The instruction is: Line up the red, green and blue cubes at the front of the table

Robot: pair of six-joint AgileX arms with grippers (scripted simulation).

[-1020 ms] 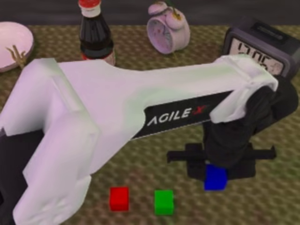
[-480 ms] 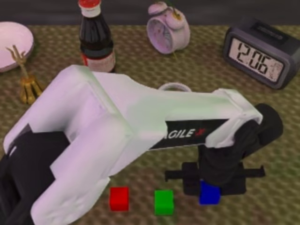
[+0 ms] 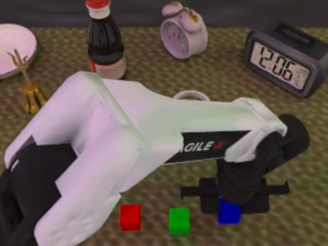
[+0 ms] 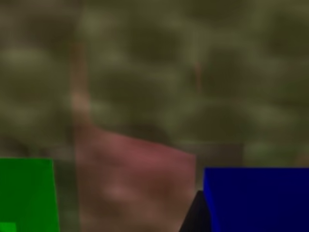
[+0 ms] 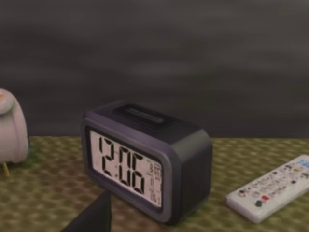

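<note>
Nothing shifted since half a second back | left hand [image 3: 229, 201] low over blue cube [image 3: 228, 211], grip state unclear | completing row beside green cube [image 3: 179, 221]

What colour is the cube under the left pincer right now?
Deep blue: the blue cube sits under the left pincer, clearest in the top view.

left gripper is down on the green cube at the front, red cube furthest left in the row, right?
Not quite: the left gripper is down on the blue cube, not the green cube. The top view shows this. The red cube is indeed furthest left in the row.
</note>
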